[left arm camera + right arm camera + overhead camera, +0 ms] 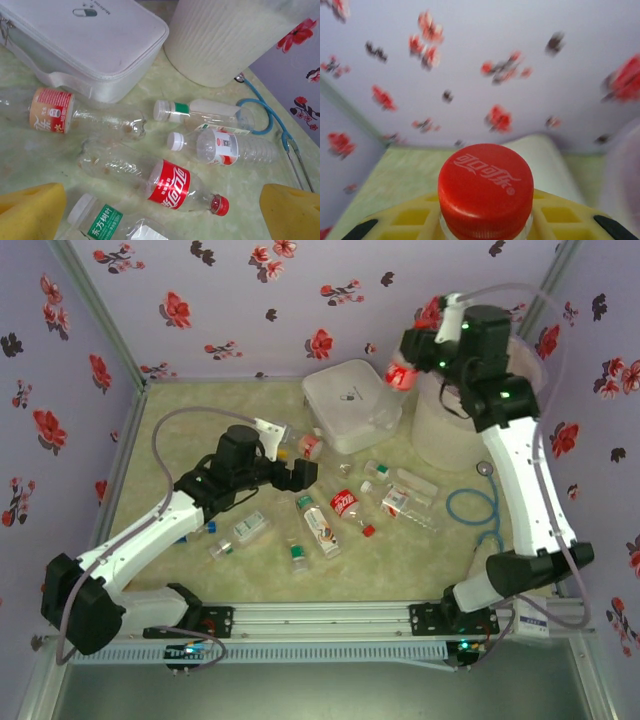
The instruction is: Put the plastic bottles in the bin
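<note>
Pale green table (190, 430): roughly ten bottles (345, 502) lie unbinned at centre. Left gripper (298, 475) gapes empty above them; right gripper (407, 368) clamps a red-capped bottle (485, 187) beside the bin (440, 440), two o'clock.

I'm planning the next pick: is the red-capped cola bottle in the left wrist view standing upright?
No, the cola bottle lies on its side on the table, with its red cap pointing right.

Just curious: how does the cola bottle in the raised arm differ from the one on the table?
The held cola bottle is clamped in the right gripper; the table cola bottle lies free before the open left gripper. The held cola bottle hangs raised near the bin; the table cola bottle rests on its side. Both have red caps.
</note>
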